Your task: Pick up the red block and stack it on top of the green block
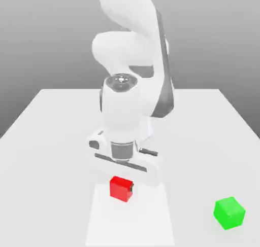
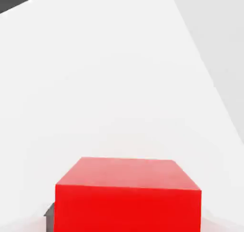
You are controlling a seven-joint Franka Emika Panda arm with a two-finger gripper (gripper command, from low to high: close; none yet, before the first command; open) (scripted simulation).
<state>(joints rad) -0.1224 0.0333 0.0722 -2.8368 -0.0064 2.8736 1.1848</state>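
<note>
We see the red block (image 1: 121, 188) at the lower end of the arm, directly beneath the white hand (image 1: 124, 162), its front faces turned toward the exterior view. The gripper (image 1: 122, 185) is pinching the red block, with a dark bit of a finger (image 1: 132, 188) against the block's side on the exterior view's right. In the hand view we have the red block looming close, its top face and one side face in sight.

Around and in front of the red block we find a pale, brighter patch (image 1: 129, 225) on the white table (image 1: 195, 154). Well apart from the red block, toward the exterior view's right and somewhat nearer that camera, sits the green block (image 1: 229, 213), turned at an angle on the table. Above and behind the red block rises the white arm (image 1: 122, 109), with its grey joints.
</note>
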